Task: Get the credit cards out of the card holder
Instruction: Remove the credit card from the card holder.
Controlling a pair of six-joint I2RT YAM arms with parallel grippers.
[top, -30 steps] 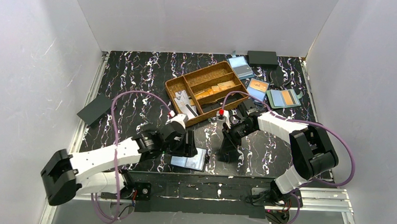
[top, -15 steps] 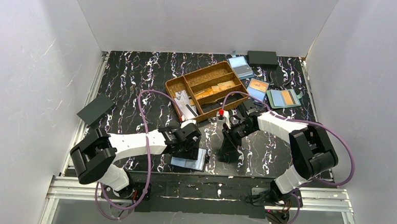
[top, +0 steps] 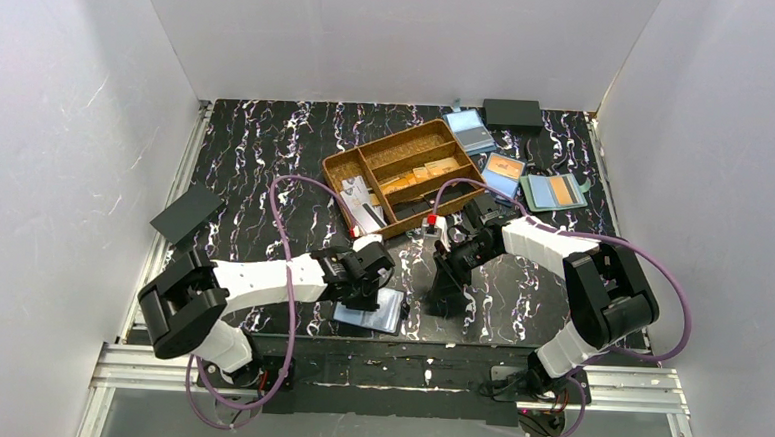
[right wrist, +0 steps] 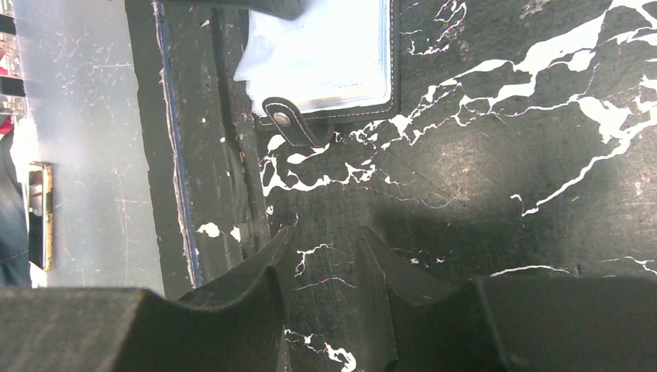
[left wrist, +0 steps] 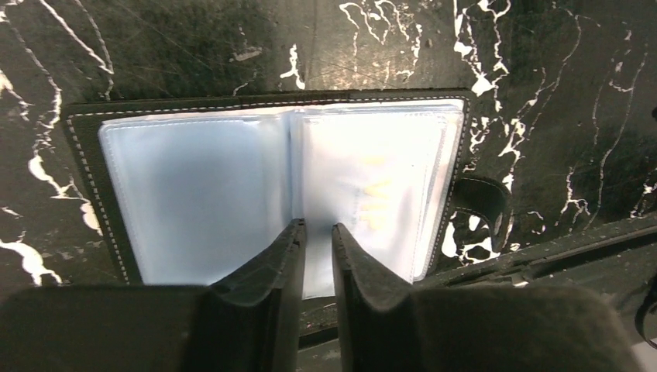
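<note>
While the card holder [top: 378,316] lay open at the table's [top: 257,152] 6 o'clock edge, the left gripper [top: 366,295] hung directly over it. From the left wrist camera, its fingertips [left wrist: 293,232] met the central fold of the holder [left wrist: 194,186], with only a slim gap between the jaws. Pale lining showed through that gap, and I could not tell whether a sleeve was caught there. The credit cards [left wrist: 373,182] appeared only as a pale blur behind the clear sleeves, with faint yellow marks in the 3 o'clock pocket. The snap tab [left wrist: 480,203] stuck out from the holder's 3 o'clock edge and lay flat on the marbled surface.

At 3 o'clock from the holder, just beside it, the right gripper [top: 444,296] pointed down at the table. In its own camera its jaws [right wrist: 329,232] stood narrowly apart with nothing between them, above bare black surface. The holder [right wrist: 325,54] lay beyond them at 12 o'clock, apart from the fingers.

Farther out, toward 12 o'clock, a brown divided tray [top: 407,144] sat at an angle, with orange-tan cards [top: 426,173] in a middle compartment. A flat black piece [top: 185,214] lay at 9 o'clock by the table edge. Toward 1 and 2 o'clock lay two blue holders [top: 470,131], a grey-green bifold [top: 555,191] and a black box [top: 512,112].
</note>
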